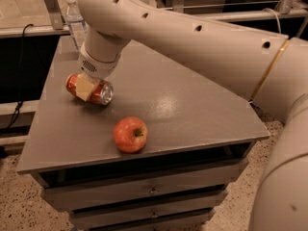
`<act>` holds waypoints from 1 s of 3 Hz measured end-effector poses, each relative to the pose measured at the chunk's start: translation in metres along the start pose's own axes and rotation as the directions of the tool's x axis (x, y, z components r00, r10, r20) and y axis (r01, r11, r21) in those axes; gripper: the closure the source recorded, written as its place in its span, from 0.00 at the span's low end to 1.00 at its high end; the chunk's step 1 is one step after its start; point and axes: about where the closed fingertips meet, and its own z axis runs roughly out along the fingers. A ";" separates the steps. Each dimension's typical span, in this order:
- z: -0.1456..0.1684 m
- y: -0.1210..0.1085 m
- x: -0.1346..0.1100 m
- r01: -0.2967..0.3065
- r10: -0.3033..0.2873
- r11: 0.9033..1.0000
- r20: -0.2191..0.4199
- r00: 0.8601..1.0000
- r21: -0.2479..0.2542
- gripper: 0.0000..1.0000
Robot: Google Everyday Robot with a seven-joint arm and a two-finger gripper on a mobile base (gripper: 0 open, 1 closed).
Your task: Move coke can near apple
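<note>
One coke can (sideways) held by the pincer; one apple nearby.

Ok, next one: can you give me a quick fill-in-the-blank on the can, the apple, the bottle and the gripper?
1. The coke can lies on its ____ on the table.
2. The gripper, low over the table behind the apple, is shut on the ____.
3. Bare tabletop shows between can and apple, so they are not ____.
4. The water bottle at the table's far corner stands ____.

Missing words: side; coke can; touching; upright.
</note>
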 end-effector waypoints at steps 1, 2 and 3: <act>-0.018 -0.012 0.020 0.003 -0.003 1.000 0.018 1.000 -0.001 1.00; -0.029 -0.022 0.046 -0.006 0.006 1.000 0.014 1.000 0.000 1.00; -0.038 -0.025 0.067 -0.015 0.015 1.000 0.006 1.000 -0.004 1.00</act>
